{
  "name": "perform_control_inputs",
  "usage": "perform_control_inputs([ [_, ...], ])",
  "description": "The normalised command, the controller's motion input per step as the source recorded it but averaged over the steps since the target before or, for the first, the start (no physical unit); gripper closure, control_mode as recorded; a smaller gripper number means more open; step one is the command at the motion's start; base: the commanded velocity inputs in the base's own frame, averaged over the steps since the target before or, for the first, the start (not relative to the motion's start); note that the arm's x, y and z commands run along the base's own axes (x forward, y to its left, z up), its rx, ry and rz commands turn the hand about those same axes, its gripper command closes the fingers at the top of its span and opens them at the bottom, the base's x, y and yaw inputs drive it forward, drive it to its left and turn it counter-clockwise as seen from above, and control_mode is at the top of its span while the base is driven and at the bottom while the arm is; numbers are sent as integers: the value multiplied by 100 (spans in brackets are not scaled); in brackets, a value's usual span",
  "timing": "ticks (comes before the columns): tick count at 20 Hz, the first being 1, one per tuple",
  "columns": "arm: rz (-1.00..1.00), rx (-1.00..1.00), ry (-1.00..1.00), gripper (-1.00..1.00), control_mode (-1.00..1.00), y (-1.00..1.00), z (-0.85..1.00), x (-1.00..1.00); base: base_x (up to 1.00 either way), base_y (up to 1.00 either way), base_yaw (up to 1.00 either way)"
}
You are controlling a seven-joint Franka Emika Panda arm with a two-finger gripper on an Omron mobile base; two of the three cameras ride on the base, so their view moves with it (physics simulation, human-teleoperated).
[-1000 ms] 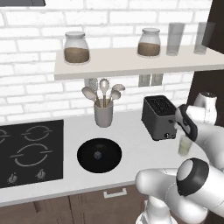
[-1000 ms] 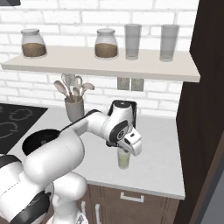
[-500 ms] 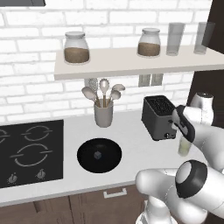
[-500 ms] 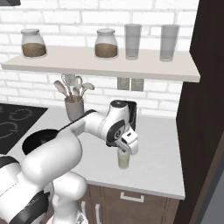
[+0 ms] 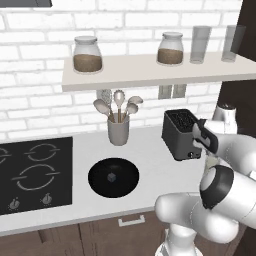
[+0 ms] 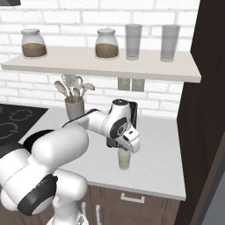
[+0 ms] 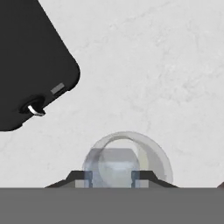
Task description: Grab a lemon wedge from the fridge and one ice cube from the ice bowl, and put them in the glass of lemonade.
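Since a second ago we see the gripper [image 7: 112,177] has moved slightly left, clamped on an ice cube [image 7: 112,165] right over the glass of lemonade [image 6: 124,159], which stands just right of the toaster [image 5: 181,133] on the counter [image 5: 150,150].

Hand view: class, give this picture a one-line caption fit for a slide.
End effector holding an ice cube directly above the glass of lemonade on the pale counter, black toaster alongside.
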Motion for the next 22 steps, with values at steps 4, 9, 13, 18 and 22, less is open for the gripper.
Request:
perform_control_inputs([
  [4, 0, 1, -6, 100, -100, -30, -3, -6, 0, 0, 0],
  [9, 0, 0, -8, 100, -100, -13, 0, -7, 0, 0, 0],
  [13, 0, 0, -14, 100, -100, 2, 4, -21, 0, 0, 0],
  [18, 0, 0, -6, 100, -100, 1, 1, -9, 0, 0, 0],
  [22, -1, -1, 0, 100, -100, 0, 0, 0, 0, 0, 0],
])
